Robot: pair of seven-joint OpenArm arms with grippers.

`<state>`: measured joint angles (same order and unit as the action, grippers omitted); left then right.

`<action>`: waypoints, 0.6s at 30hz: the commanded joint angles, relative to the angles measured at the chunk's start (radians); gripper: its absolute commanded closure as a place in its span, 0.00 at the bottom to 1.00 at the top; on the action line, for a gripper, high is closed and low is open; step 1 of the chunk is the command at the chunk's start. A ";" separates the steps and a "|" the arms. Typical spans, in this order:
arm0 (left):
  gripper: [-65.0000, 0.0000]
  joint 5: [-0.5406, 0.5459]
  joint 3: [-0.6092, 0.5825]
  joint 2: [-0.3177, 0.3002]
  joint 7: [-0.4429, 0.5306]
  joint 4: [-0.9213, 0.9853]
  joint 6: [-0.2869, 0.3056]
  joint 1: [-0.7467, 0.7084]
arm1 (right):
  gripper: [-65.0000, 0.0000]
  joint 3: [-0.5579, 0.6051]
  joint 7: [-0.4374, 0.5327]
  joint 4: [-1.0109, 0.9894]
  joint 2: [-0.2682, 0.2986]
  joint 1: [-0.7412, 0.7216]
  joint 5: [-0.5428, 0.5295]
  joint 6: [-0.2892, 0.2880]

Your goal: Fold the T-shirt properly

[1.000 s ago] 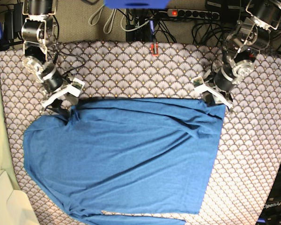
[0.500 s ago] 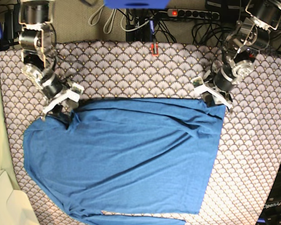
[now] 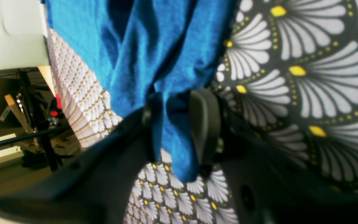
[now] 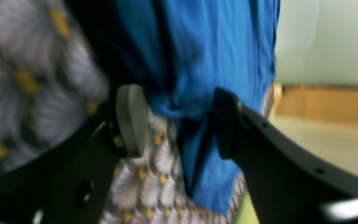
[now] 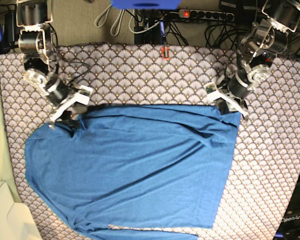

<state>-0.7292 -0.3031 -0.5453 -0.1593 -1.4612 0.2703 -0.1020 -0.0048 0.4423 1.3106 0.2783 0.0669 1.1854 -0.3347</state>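
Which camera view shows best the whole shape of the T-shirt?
The base view: the T-shirt lies spread there, nearly all of it in view. Each wrist view shows only a bunched edge between the fingers of its own gripper.

A table cloth (image 5: 140,75) with a grey-white scallop pattern is spread over the table. Beyond its far edge, a grey floor (image 5: 80,22) is seen, strewn with cables (image 5: 110,20) and a power strip (image 5: 205,15). A pale box (image 5: 7,220) is seen at the near corner.
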 commanded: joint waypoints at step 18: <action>0.73 -0.002 0.008 -0.011 0.005 -0.017 -0.015 0.015 | 0.59 0.021 -0.004 -0.072 -0.001 -0.083 -0.005 -0.004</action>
<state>-0.7292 -0.3027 -0.5426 -0.1596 -1.4612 0.2703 -0.1017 0.0223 0.4480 1.2320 0.2657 -0.0074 1.1725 -0.3351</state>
